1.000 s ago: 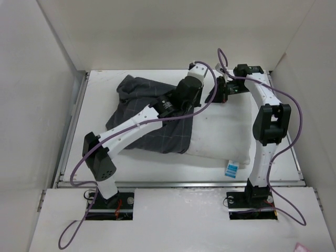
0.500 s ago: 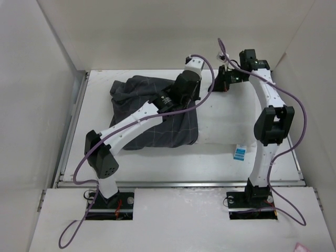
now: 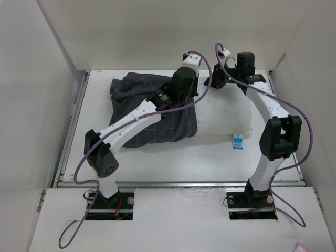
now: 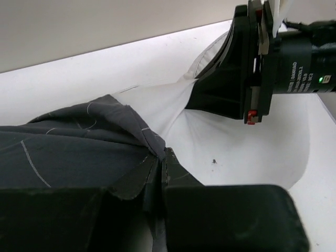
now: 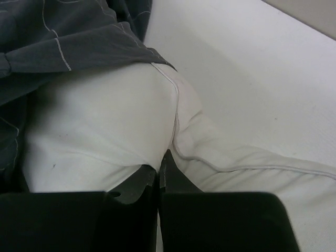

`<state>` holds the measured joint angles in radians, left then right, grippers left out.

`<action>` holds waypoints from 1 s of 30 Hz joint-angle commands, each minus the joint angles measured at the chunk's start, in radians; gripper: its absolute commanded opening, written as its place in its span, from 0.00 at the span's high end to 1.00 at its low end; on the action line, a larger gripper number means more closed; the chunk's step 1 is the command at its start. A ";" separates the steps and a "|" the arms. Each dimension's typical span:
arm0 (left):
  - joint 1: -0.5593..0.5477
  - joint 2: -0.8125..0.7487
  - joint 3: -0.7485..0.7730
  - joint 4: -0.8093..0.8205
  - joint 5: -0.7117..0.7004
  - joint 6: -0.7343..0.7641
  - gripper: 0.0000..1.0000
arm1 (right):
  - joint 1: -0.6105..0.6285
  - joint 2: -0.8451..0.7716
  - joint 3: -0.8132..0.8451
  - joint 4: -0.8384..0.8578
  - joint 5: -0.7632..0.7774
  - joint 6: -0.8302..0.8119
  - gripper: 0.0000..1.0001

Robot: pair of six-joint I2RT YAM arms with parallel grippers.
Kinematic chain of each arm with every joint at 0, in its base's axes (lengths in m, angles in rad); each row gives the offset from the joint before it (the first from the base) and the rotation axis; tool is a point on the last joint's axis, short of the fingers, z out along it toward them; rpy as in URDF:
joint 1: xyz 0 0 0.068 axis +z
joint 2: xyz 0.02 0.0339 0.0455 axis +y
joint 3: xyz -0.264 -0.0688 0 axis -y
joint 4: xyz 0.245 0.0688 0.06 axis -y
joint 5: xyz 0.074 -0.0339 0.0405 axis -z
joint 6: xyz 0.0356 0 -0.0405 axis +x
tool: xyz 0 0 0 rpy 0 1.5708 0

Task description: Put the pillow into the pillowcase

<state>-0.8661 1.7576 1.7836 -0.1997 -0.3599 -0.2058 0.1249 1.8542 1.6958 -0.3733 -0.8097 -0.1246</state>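
Pinching pillowcase [image 4: 68, 147], left end effector [image 4: 161, 157]; pinching pillow [image 5: 105, 115], right end effector [image 5: 159, 170].

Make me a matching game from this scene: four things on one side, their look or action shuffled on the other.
1 pillow
2 pillowcase
3 left gripper
4 right gripper

A pinching dark fabric
B white, partly covered
C dark grey, thin light grid
D pinching white fabric

Pairs: 1-B, 2-C, 3-A, 4-D
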 commanded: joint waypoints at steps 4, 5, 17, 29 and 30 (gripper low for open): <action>0.005 0.002 0.094 0.085 0.013 0.013 1.00 | 0.047 -0.185 -0.175 0.433 -0.230 0.171 1.00; 0.006 0.012 0.094 0.085 0.003 0.013 1.00 | 0.062 -0.213 -0.203 0.480 -0.267 0.199 1.00; -0.017 -0.042 0.133 0.049 0.338 -0.010 1.00 | 0.202 -0.343 -0.562 1.074 0.007 0.615 1.00; -0.054 -0.130 -0.058 0.036 0.737 -0.006 1.00 | 0.430 -0.392 -0.725 1.227 0.551 0.635 1.00; -0.063 -0.130 -0.058 0.036 0.762 -0.006 1.00 | 0.439 -0.392 -0.743 1.255 0.582 0.679 1.00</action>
<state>-0.8371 1.6257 1.7012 -0.3271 0.0418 -0.1692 0.4801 1.4937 0.9657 0.6312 -0.4217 0.4435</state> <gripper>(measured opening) 0.008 0.030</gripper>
